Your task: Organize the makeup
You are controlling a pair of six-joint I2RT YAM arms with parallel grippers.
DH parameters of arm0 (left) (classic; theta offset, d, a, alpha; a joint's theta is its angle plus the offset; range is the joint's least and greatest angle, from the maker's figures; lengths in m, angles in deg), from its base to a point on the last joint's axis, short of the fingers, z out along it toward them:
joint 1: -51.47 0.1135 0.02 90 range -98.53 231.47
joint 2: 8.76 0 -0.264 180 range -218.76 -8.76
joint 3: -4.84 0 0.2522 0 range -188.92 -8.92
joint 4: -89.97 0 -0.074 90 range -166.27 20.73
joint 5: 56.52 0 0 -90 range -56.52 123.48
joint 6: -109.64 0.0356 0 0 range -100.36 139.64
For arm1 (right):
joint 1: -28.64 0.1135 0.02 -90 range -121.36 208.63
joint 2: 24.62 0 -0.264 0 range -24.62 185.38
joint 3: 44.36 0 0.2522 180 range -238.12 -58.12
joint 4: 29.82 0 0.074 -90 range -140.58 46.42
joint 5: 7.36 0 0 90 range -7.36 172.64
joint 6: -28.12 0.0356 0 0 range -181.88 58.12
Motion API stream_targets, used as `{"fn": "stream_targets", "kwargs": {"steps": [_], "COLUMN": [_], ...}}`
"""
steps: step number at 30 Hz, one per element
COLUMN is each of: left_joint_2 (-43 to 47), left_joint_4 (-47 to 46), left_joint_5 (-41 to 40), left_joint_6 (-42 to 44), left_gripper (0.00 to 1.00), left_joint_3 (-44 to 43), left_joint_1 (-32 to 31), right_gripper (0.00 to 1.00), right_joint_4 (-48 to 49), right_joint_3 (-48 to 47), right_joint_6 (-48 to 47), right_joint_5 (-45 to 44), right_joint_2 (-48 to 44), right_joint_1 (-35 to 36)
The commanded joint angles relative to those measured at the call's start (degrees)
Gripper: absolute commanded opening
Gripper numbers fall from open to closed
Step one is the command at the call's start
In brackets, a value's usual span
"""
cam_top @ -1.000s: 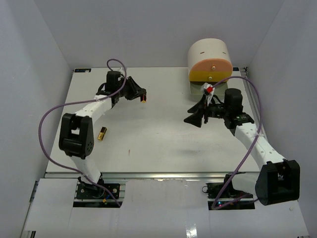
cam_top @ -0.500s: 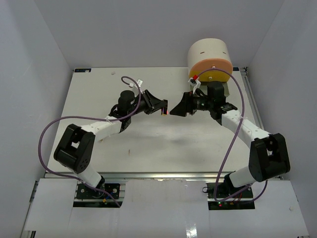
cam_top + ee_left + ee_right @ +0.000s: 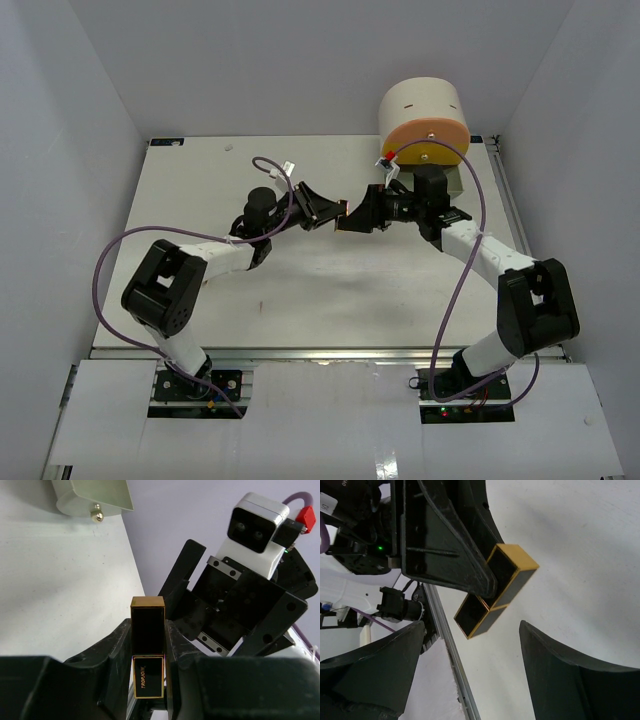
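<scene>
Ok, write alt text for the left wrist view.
The left claw grips a black-and-gold lipstick tube by its sides, facing the right claw, whose jaws stand open. A white table lies behind, with a pale drawer and its gold knob at top left.

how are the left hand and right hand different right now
The left hand is shut on a black-and-gold lipstick tube; the right hand is open and empty. The left hand reaches in from the left of the table, the right hand from beside the drawer unit. Both are black and face each other, tips close.
</scene>
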State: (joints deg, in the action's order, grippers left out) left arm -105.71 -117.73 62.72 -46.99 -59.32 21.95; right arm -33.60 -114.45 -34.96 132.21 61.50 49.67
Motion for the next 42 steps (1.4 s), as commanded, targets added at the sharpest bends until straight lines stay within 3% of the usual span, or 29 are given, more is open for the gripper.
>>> {"fn": "stream_targets", "kwargs": {"steps": [1, 11, 15, 20, 22, 24, 25, 28, 36, 42], "left_joint_2": [-0.6, -1.5, -3.1, -4.6, -5.0, -5.2, -5.3, -5.6, -6.0, -5.1], "left_joint_4": [-7.5, -10.4, -14.0, -17.1, -17.7, -17.9, -17.8, -17.8, -21.0, -19.2], "left_joint_5": [3.5, 7.2, 8.7, 10.2, 10.8, 11.0, 11.1, 11.2, 12.2, 12.3], "left_joint_6": [-2.3, -3.2, -5.6, -7.5, -7.8, -7.9, -7.9, -8.3, -8.9, -7.2], "left_gripper": [0.0, 0.02, 0.05, 0.08, 0.13, 0.19, 0.22, 0.34, 0.7, 0.85], "left_joint_3": [-0.6, -1.0, -0.5, -0.8, -1.1, -1.5, -1.6, -2.0, -1.8, -2.9], "left_joint_1": [-0.6, -0.7, -0.7, -0.7, -0.7, -0.7, -0.7, -0.7, -0.7, -0.7], "right_gripper": [0.8, 0.64, 0.53, 0.47, 0.41, 0.3, 0.19, 0.08, 0.08, 0.08], "right_joint_4": [9.4, 15.4, 21.3, 29.0, 32.5, 34.7, 35.0, 36.2, 39.2, 38.8], "right_joint_3": [1.2, 2.4, 3.8, 4.5, 5.3, 5.9, 6.0, 6.7, 8.7, 9.8], "right_joint_6": [5.0, 8.4, 13.1, 19.0, 21.2, 22.6, 22.7, 23.1, 24.6, 23.5], "right_joint_5": [5.7, 8.7, 11.0, 13.8, 14.7, 15.2, 15.3, 15.6, 15.6, 15.8], "right_joint_2": [2.1, 3.8, 4.5, 6.0, 6.0, 5.7, 5.6, 5.1, 3.4, 1.6], "right_joint_1": [0.2, -0.3, -1.2, -1.6, -1.6, -1.6, -1.6, -1.6, -3.3, -4.4]}}
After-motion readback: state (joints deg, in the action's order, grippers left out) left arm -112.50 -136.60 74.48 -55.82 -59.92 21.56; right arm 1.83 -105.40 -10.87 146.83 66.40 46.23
